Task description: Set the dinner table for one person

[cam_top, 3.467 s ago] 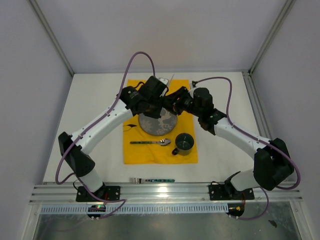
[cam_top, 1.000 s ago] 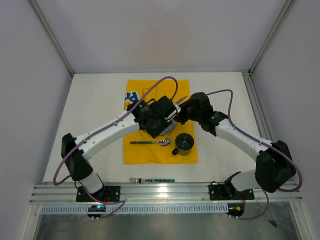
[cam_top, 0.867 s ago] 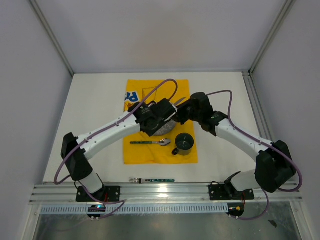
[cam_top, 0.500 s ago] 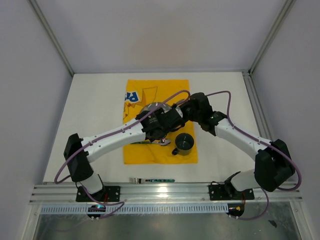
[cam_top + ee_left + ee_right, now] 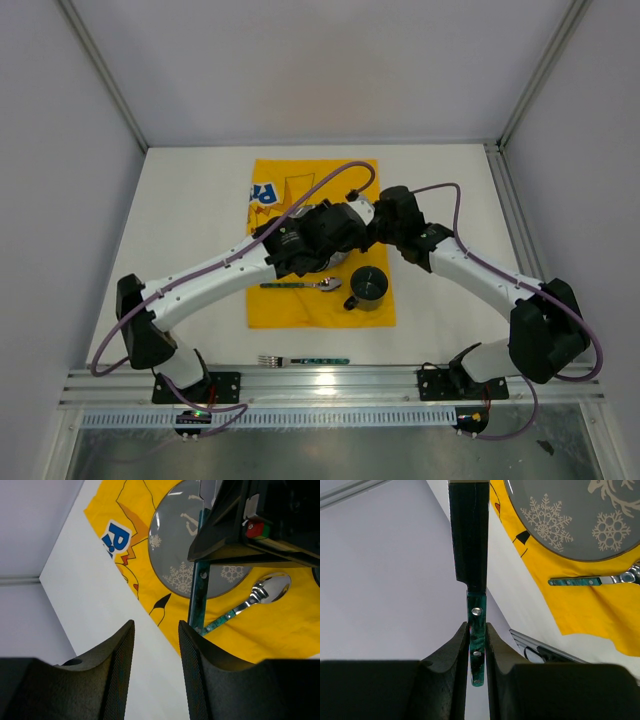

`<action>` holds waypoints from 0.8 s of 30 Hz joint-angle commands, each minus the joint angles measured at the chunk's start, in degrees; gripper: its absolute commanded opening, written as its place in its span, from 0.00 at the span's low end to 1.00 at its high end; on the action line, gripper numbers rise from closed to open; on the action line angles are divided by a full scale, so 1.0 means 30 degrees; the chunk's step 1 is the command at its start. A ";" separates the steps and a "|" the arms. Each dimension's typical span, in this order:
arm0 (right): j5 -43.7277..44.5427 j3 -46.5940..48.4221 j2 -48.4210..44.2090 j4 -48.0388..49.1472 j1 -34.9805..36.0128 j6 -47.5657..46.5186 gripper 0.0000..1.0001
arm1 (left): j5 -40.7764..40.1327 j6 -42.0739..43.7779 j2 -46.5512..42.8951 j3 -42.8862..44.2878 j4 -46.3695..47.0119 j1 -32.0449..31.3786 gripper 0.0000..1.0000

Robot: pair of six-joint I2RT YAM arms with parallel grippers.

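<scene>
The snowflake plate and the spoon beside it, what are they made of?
Plate: smooth grey surface with pale printed snowflakes. It looks like glazed ceramic, though melamine is possible. Spoon: bright, mirror-like bowl, so probably polished steel. The marbled green handle with small rivets looks like plastic or resin.

Cloth point(image 5: 300, 305) on surface point(image 5: 190, 220). Plate point(image 5: 172, 540) on cloth, spoon point(image 5: 300, 285) just before it, mug point(image 5: 368, 287) right of spoon. Fork point(image 5: 305, 359) on surface before cloth. Knife point(image 5: 470, 540) in right hand point(image 5: 476, 627).
</scene>
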 commanded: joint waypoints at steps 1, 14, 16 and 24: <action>-0.0361 0.0072 -0.0170 0.0929 0.0082 0.0580 0.03 | 0.1234 -0.0019 -0.0312 -0.0223 0.1756 0.0018 0.43; -0.0215 0.0218 0.0064 0.1017 0.0082 0.1020 0.03 | 0.2875 -0.0020 -0.0166 -0.0925 0.1961 -0.0011 0.41; -0.0244 0.0305 0.0094 0.1046 0.0082 0.0991 0.03 | 0.3022 -0.0107 -0.0048 -0.0984 0.1873 -0.0011 0.40; -0.0273 0.0306 0.0123 0.1134 0.0082 0.1108 0.03 | 0.3579 -0.0137 0.0128 -0.1512 0.2224 -0.0011 0.19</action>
